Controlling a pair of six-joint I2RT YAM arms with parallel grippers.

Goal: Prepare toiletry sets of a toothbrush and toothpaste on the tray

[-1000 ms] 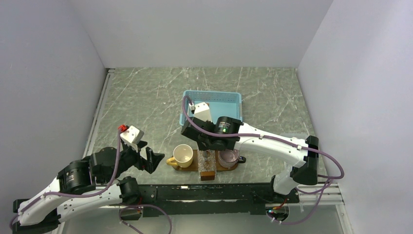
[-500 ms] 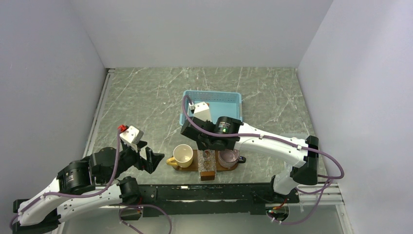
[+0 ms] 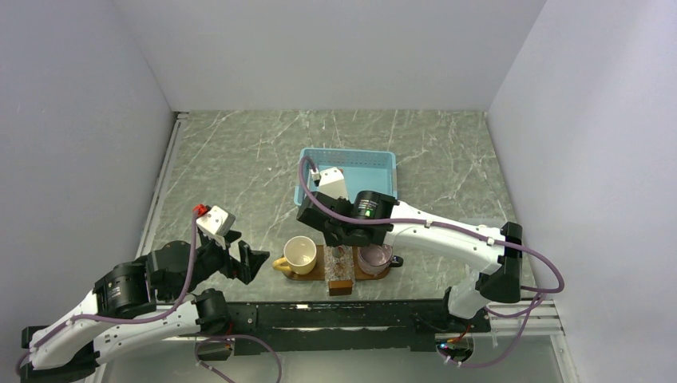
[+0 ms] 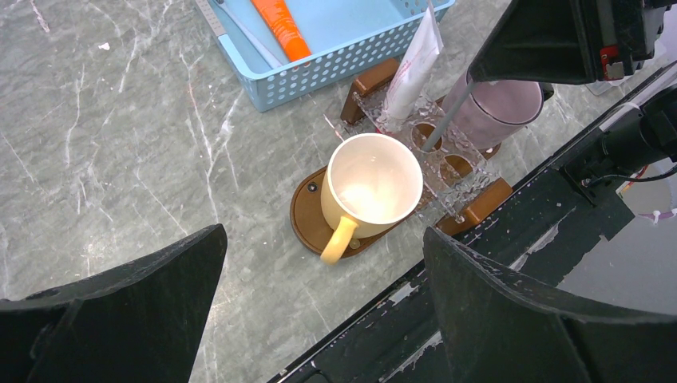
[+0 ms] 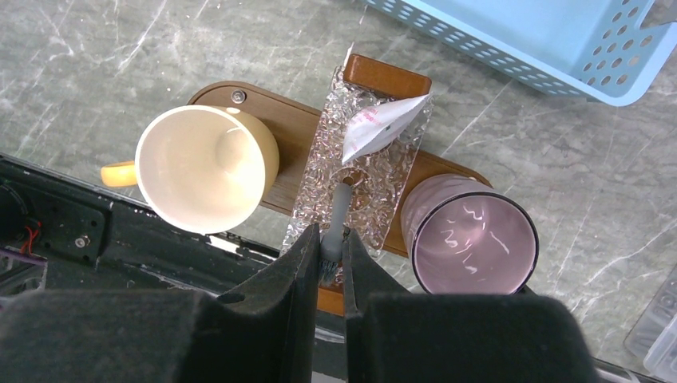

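Observation:
The dark-brown tray (image 5: pixel 297 128) carries a yellow mug (image 5: pixel 203 167), a clear holder (image 5: pixel 361 171) and a purple cup (image 5: pixel 469 235). A white toothpaste tube (image 5: pixel 383 128) stands tilted in the holder. My right gripper (image 5: pixel 332 239) is shut on the bristle end of a pale grey-blue toothbrush (image 5: pixel 340 206), whose lower end sits at a hole in the holder. In the left wrist view that toothbrush (image 4: pixel 447 116) slants down from the right gripper to the holder. My left gripper (image 4: pixel 323 233) hangs wide open above the table's near edge, left of the mug (image 4: pixel 371 179), holding nothing.
The light-blue basket (image 4: pixel 319 68) behind the tray holds an orange tube (image 4: pixel 279 17) and another pale toothbrush (image 4: pixel 247 32). A small clear box (image 5: pixel 655 335) lies right of the purple cup. The black rail (image 3: pixel 335 315) runs along the near table edge.

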